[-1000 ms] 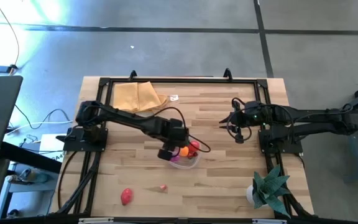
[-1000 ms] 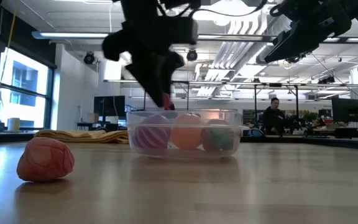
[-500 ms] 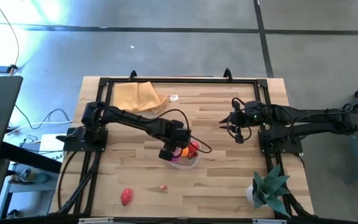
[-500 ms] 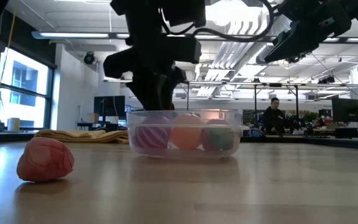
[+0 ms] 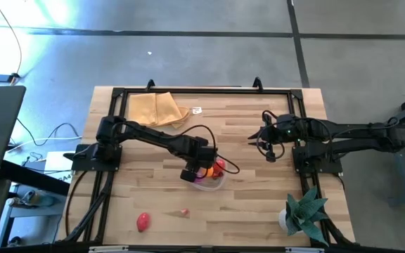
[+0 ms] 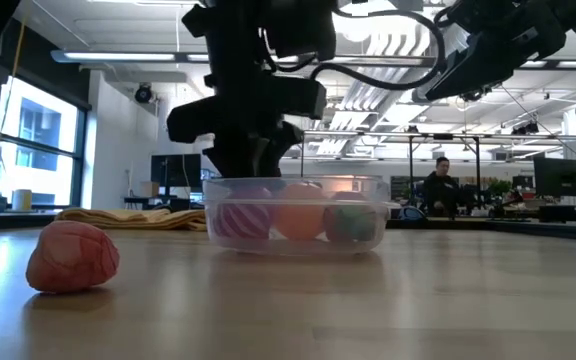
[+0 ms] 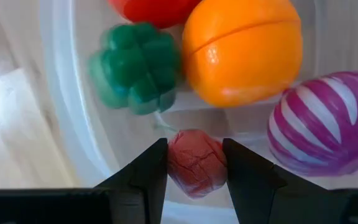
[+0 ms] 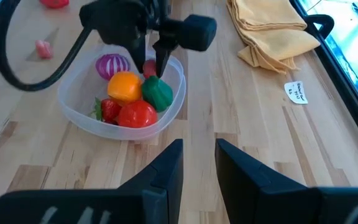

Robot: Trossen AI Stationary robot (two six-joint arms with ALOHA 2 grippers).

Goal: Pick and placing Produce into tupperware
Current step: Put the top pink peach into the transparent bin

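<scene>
The clear round tub (image 5: 212,180) stands mid-table and holds an orange fruit (image 7: 244,50), a green piece (image 7: 137,67), a red piece (image 8: 137,114), a strawberry (image 8: 109,109) and a magenta striped piece (image 7: 319,123). My left gripper (image 7: 195,169) reaches down into the tub at its left side and is shut on a small red toy fruit (image 7: 196,169). A red fruit (image 5: 143,222) and a small pink piece (image 5: 184,211) lie on the table nearer the front edge. My right gripper (image 5: 259,137) waits open above the table's right half. My left gripper pinches the small red toy fruit (image 7: 197,177) between its two fingers, one on each side of it. The fingers (image 8: 161,59) come from above, pointing down into the tub. Whether the fruit rests on the tub's floor, I cannot tell.
A tan folded cloth (image 5: 157,109) and a white tag (image 5: 197,110) lie near the far edge. A spiky green potted plant (image 5: 304,211) stands at the near right corner. In the low view a person (image 6: 438,190) sits in the room beyond the table.
My left gripper has moved down into the tub, still shut on the small red fruit, which it has carried below the rim.
</scene>
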